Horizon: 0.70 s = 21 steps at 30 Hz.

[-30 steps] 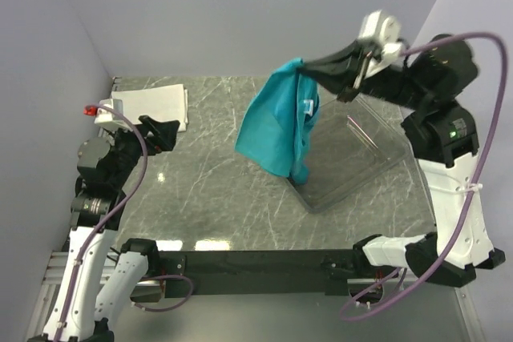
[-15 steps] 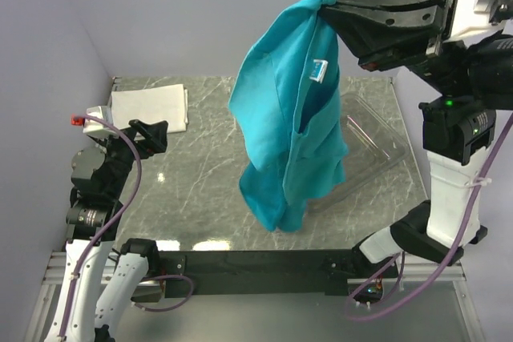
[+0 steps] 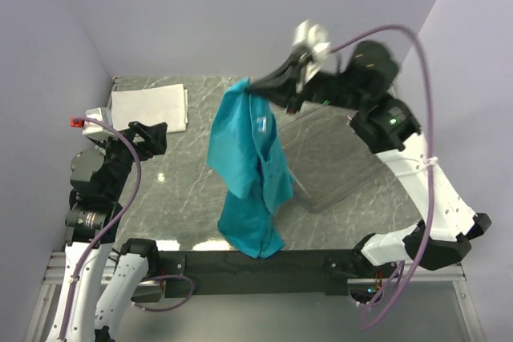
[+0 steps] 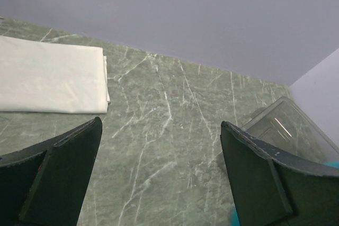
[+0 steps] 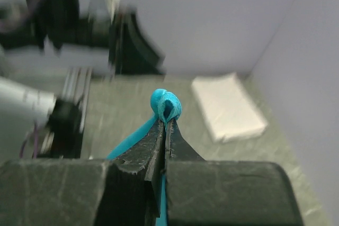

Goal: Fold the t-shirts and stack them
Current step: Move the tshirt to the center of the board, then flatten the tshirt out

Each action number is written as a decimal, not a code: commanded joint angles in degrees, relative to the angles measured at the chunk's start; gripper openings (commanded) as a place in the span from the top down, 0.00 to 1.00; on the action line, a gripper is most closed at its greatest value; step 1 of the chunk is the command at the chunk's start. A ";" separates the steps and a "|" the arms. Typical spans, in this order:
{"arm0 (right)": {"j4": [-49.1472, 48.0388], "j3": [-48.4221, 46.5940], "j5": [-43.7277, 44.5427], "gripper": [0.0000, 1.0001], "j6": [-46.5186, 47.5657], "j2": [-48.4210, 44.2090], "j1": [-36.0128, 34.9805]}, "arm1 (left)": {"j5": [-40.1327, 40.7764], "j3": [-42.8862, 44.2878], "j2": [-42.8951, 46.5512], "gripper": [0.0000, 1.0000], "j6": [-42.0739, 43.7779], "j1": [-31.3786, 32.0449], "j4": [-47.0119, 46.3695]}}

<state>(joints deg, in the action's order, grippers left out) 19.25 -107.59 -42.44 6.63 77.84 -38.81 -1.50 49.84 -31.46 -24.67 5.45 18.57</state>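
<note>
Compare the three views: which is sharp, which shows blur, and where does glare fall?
Top external: the right pincer looks motion-smeared towards its wrist, and pale glare sits on the table along its near edge. Left wrist: sharp throughout, the white t-shirt crisp. Right wrist: the teal t-shirt is clear in the shut pincer, the background soft.

Right pincer [image 3: 258,86] swung teal t-shirt [image 3: 245,167] leftward, lower.
</note>
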 commanded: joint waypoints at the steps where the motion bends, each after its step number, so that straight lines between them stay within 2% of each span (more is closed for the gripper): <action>1: 6.67 9.04 -1.77 1.00 14.06 -4.63 -3.11 | -0.96 0.08 0.18 0.01 0.85 0.17 -1.51; 4: 10.80 18.36 0.68 1.00 19.45 -6.21 -6.54 | -3.33 -0.01 -0.70 0.01 1.37 0.17 -1.96; 7: 10.73 26.54 6.03 1.00 23.68 -7.27 -9.08 | -5.79 0.08 -1.84 0.01 1.81 0.17 -1.87; 10: 8.53 31.47 13.15 0.75 22.29 -6.04 -9.27 | -7.37 -0.53 -2.20 0.01 1.73 0.17 -2.48; 11: 9.05 31.65 14.99 0.47 22.46 -4.47 -9.10 | -7.99 -0.63 -2.29 0.01 1.73 0.17 -2.57; 12: 10.19 32.09 17.88 0.33 22.81 -4.02 -8.92 | -8.60 -0.63 -2.55 0.01 1.81 0.17 -2.66; 14: 11.60 32.53 19.14 0.18 25.52 -3.75 -6.73 | -10.19 -0.45 -3.43 0.00 2.08 0.17 -2.13; 17: 16.07 33.67 16.60 0.12 30.88 -4.11 0.10 | -10.98 -0.36 -4.04 0.00 2.52 0.17 -0.73; 18: 21.22 33.15 15.90 0.12 32.98 -3.58 2.05 | -10.90 -0.54 -4.04 0.00 2.52 0.17 -0.55; 20: 29.66 32.45 14.66 0.12 44.56 -1.92 6.35 | -10.63 -1.33 -3.43 0.01 2.52 0.17 -0.81; 21: 38.50 32.79 14.84 0.12 49.65 -1.65 7.51 | -10.72 -1.50 -3.34 0.01 2.43 0.17 -0.99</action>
<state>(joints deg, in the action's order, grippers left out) 39.40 -74.30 -27.70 40.51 75.42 -35.55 -10.70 48.73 -35.46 -23.18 5.45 18.55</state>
